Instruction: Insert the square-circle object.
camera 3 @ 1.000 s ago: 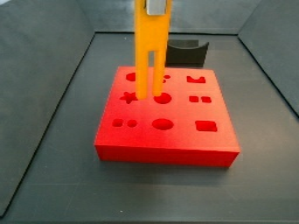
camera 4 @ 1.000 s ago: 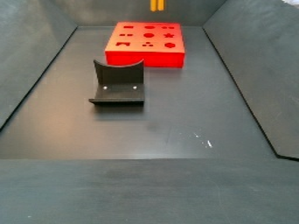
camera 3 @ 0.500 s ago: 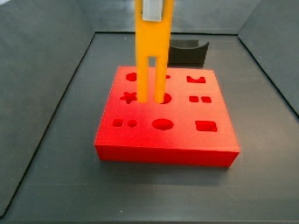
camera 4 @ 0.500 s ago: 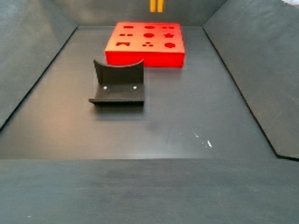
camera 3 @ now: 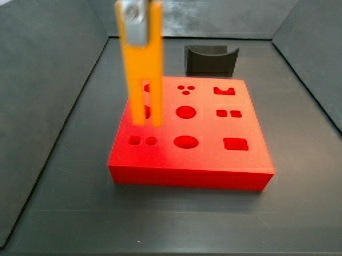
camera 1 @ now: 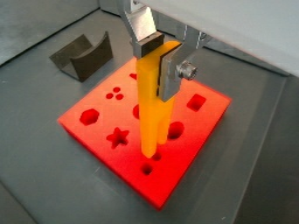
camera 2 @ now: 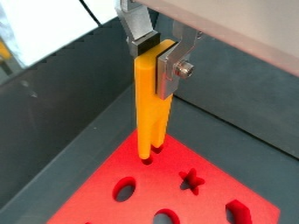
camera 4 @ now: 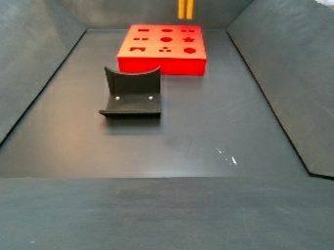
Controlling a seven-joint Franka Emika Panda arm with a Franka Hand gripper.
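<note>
Shifted toward nine o'clock since a second ago, the tool (camera 1: 158,63) stays clamped on the upright orange peg (camera 3: 140,75), whose tip hovers over the red block (camera 3: 201,165), so alignment with its matching hole seems next.

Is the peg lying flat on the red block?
No: the peg stands upright in the hand above the block.

Peg (camera 1: 152,105) in hand (camera 1: 156,54), upright over block (camera 1: 93,122).
</note>
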